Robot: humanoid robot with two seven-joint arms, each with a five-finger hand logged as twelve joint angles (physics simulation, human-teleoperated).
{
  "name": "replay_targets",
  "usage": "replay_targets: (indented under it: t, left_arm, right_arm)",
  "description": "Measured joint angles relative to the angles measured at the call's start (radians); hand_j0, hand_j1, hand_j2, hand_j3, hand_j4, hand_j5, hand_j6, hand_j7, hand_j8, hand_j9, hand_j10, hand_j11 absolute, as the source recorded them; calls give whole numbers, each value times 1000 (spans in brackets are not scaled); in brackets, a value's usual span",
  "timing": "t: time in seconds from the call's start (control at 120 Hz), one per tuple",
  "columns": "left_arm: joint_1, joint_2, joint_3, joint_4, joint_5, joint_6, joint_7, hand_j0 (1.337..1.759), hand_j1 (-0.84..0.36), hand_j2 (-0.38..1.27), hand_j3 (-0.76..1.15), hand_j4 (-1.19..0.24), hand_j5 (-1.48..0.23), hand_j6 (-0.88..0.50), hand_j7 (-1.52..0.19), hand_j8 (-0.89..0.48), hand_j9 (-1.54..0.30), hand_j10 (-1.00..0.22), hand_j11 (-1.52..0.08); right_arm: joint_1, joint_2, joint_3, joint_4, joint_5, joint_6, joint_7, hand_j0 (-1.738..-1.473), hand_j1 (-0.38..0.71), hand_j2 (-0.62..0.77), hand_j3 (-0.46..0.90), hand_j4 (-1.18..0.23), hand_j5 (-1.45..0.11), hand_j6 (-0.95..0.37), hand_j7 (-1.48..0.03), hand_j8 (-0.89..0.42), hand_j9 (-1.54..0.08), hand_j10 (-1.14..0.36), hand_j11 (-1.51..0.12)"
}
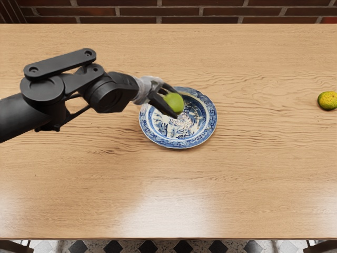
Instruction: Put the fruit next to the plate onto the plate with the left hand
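A green round fruit (174,101) is held in my left hand (166,100), whose dark fingers are curled around it. The hand hovers over the left part of a blue-and-white patterned plate (197,129) in the middle of the wooden table. My left arm reaches in from the picture's left edge. Whether the fruit touches the plate I cannot tell. The right arm does not show.
A second yellow-green fruit (327,100) lies near the table's right edge, far from the plate. A brick wall runs behind the table's far edge. The table's front edge is near the bottom of the view.
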Motion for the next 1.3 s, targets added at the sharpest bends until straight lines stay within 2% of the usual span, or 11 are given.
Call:
replay_targets:
  t: [0.142, 0.283, 0.308, 0.325, 0.367, 0.442, 0.525, 0.642, 0.75, 1.117, 1.3]
  left_arm:
    - [1, -1, 15, 46, 9, -2, 0, 1655, -204, 73, 0, -479, -721, -364, -725, -442, -727, -552, -726]
    - [-5, 4, 71, 57, 12, -19, 0, 1657, 53, 40, 0, -256, -382, -199, -384, -237, -385, -307, -405]
    - [-5, 6, 71, 57, 11, -36, -1, 1657, 86, 36, 0, -230, -336, -180, -338, -214, -339, -252, -454]
    - [-4, 8, 69, 57, 12, -51, -1, 1657, 105, 33, 0, -218, -306, -171, -307, -203, -308, -169, -553]
    - [-3, 12, 57, 57, 12, -110, 0, 1657, 148, 27, 0, -189, -241, -152, -242, -178, -243, 116, -843]
    - [9, 57, 10, 54, 4, -256, 0, 1657, 206, 20, 0, -135, -171, -110, -172, -100, -172, 101, -493]
    - [13, 153, -69, 38, -1, -404, 0, 1658, 250, 14, 0, -94, -119, -77, -119, -71, -119, 63, -332]
    - [20, 308, -171, -41, -24, -528, 0, 1658, 287, 9, 0, -58, -73, -49, -74, -45, -74, 31, -194]
    - [25, 362, -242, -83, -112, -627, 0, 1658, 308, 6, 0, -39, -49, -33, -49, -31, -49, 14, -120]
    - [297, 648, -289, -99, -434, -680, 0, 1658, 341, 1, 0, -8, -10, -7, -10, -6, -10, 1, -21]
    - [333, 761, -289, -94, -477, -681, 0, 1658, 346, 0, 0, -3, -4, -2, -4, -2, -4, 1, -9]
  right_arm:
    - [0, 0, 0, 0, 0, 0, 0, -1658, -327, -4, 0, -19, -24, -18, -24, -18, -24, -18, -24]
    - [0, 0, 0, 0, 0, 0, 0, -1658, -327, -4, 0, -19, -24, -19, -24, -18, -24, -18, -24]
    - [0, 0, 0, 0, 0, 0, 0, -1658, -327, -4, 0, -19, -24, -18, -24, -18, -24, -18, -24]
    - [0, 0, 0, 0, 0, 0, 0, -1658, -327, -4, 0, -19, -24, -18, -24, -18, -24, -18, -24]
    - [0, 0, 0, 0, 0, 0, 0, -1658, -327, -4, 0, -19, -24, -19, -24, -18, -24, -18, -24]
    - [0, 0, 0, 0, 0, 0, 0, -1658, -327, -4, 0, -19, -24, -19, -24, -19, -24, -19, -24]
    - [0, 0, 0, 0, 0, 0, 0, -1658, -327, -4, 0, -19, -24, -19, -24, -19, -24, -19, -24]
    - [0, 0, 0, 0, 0, 0, 0, -1658, -327, -4, 0, -19, -24, -19, -24, -19, -24, -19, -24]
    - [0, 0, 0, 0, 0, 0, 0, -1658, -327, -4, 0, -19, -24, -18, -24, -18, -24, -18, -24]
    - [0, 0, 0, 0, 0, 0, 0, -1658, -327, -4, 0, -19, -24, -19, -24, -19, -24, -19, -24]
    - [0, 0, 0, 1, 0, 0, 0, -1658, -327, -4, 0, -19, -24, -19, -24, -19, -24, -18, -24]
